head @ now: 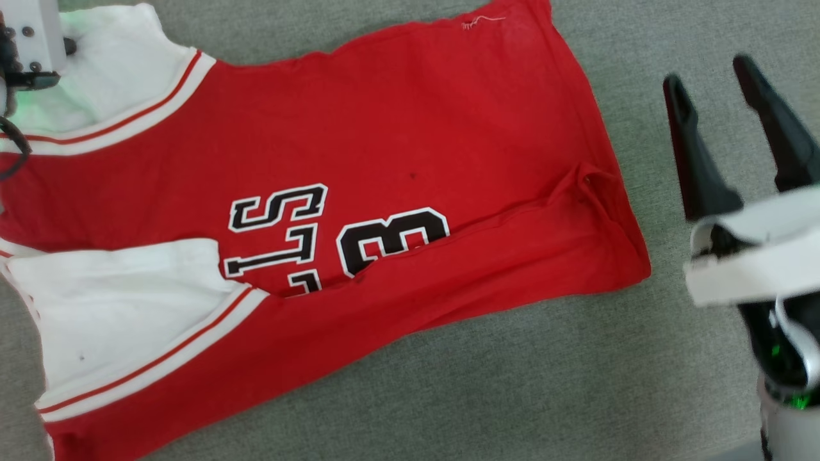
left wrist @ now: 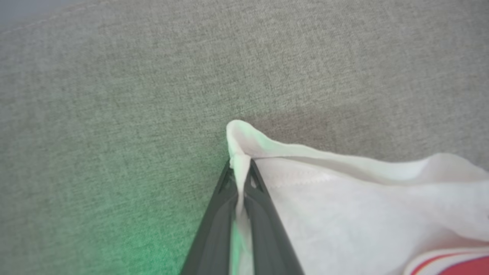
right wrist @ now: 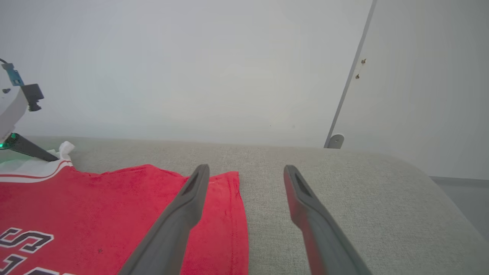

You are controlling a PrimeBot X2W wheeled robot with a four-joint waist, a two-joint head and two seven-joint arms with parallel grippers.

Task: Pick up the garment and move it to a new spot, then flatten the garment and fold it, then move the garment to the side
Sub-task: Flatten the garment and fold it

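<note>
Grey woven upholstery [head: 487,384] carries everything here, a padded surface whose right edge rounds off.

Nearest me, the garment [head: 397,147] has its near long side turned up over itself. That red flap covers the lower part of the black lettering [head: 333,237], so I judge the fold along this side is already made. At the near left lies the near sleeve [head: 128,307], white with red stripe trim, flat on the red body.

My right gripper [head: 710,73] hangs over bare upholstery just beside the garment's plain red end, fingers wide apart and holding nothing. I take it as waiting to grasp that end.

The garment's long axis runs left to right across the surface. The sleeve end points to my left and the plain end to my right, angled slightly toward the far edge.

Farther off, at the far left, my left gripper [left wrist: 240,168] is clamped tight on the corner of the far sleeve [left wrist: 344,198], with white cloth pinched between the fingers. I judge this grip is there to draw the sleeve inward over the body.

Beyond the far edge stands a white wall [right wrist: 191,76].
</note>
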